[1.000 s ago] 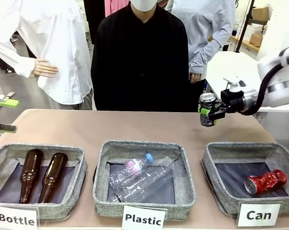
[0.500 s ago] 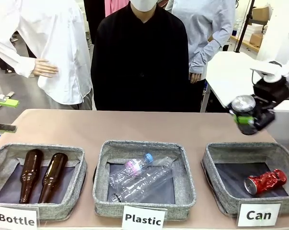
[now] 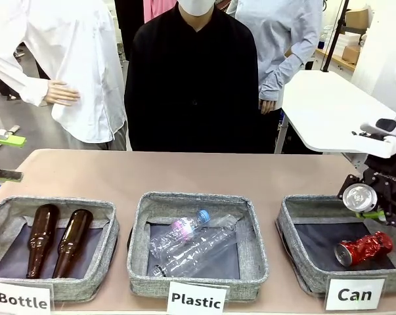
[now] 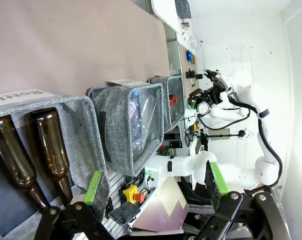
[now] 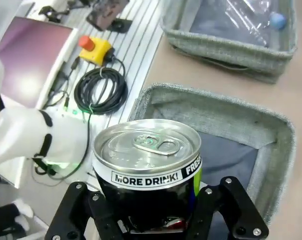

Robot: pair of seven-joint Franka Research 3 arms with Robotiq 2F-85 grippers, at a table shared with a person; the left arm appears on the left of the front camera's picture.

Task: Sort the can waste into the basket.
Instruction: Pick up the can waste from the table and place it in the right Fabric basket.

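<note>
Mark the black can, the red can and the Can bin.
black can (image 5: 148,145), right wrist view, on its silver top.
red can (image 3: 365,249), front view, on its crushed side.
Can bin (image 3: 291,252), front view, on its left wall.

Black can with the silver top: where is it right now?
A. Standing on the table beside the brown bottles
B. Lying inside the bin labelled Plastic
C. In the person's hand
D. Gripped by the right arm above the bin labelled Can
D: the black can sits clamped in the right gripper, over the Can bin where the red can already lies.
</note>
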